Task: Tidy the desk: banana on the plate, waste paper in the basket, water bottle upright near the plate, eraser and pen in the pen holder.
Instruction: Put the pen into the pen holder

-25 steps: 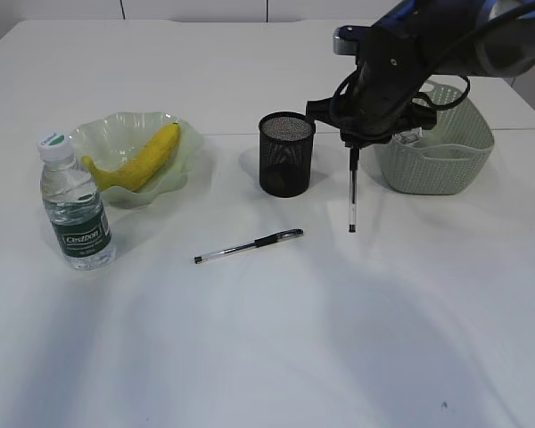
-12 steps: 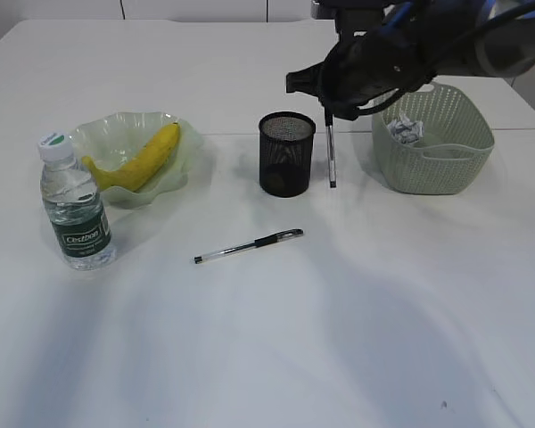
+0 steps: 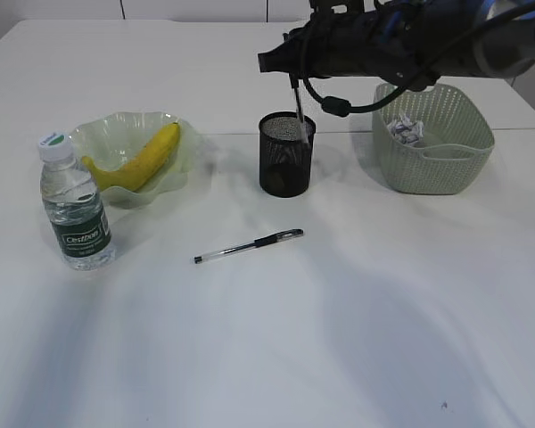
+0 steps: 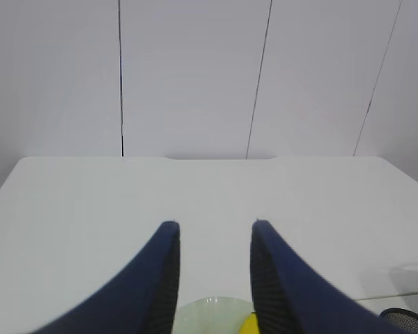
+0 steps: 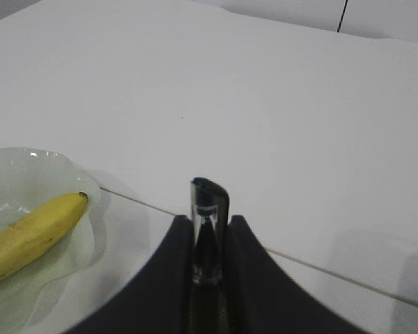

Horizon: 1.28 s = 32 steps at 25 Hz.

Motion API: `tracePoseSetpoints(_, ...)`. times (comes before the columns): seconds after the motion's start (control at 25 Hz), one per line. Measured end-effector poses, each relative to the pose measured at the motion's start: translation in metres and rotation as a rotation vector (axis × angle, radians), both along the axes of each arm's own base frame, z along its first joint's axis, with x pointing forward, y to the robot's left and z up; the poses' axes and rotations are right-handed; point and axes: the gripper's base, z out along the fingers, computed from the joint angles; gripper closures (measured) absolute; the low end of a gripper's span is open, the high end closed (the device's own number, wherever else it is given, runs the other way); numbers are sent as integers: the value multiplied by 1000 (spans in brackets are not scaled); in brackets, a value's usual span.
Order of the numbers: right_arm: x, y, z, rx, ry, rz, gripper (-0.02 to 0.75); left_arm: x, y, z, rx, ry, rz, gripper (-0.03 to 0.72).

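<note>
The right pincer holds a pen above the pen holder.

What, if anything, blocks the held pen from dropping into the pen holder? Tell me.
Nothing visible. The right gripper holds the pen right over the pen holder, its lower end at the open rim.

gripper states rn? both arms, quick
Left gripper: open, holding nothing.
Right gripper: shut on a pen, hanging over the pen holder.
</note>
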Motion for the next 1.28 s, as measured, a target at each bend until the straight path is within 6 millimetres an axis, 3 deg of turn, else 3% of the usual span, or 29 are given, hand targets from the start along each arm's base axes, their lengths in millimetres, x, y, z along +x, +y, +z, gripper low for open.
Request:
tracePoseSetpoints(0.76,37,11,11,-2,-146,38,660,1,0,-1,0,2,0,449)
tracePoseSetpoints(1.08,52,-1,-19,-8,-114,26,660,1,0,-1,3,3,0,449)
tracePoseSetpoints(1.28,54,3,-28,5,-119,59,660,1,0,-1,3,3,0,449)
